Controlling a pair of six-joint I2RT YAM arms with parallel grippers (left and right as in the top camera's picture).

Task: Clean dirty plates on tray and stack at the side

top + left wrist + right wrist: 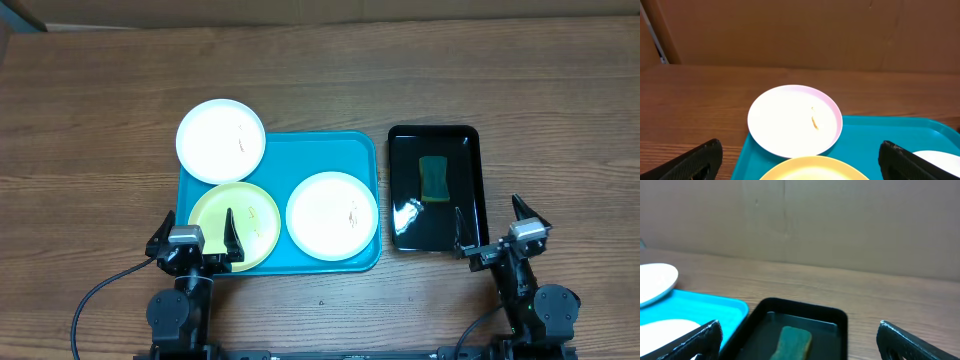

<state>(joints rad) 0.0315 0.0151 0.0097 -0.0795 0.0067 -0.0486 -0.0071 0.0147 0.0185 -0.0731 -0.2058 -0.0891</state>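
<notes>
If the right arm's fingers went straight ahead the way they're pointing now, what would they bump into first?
Perhaps the black tray or the green sponge lying in it, or, if they'd pass above those, the cardboard wall at the back of the table; the height above the tray is hard to judge.

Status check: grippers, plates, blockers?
Left gripper, right gripper open, empty. Yellow plate, one white plate in tray; other white plate overhangs its far-left corner. None stacked. Sponge in black tray; nothing blocking.

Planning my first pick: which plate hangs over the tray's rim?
The white plate at the tray's far-left corner, overhanging onto the table; the yellow-green plate and the other white plate lie inside.
</notes>
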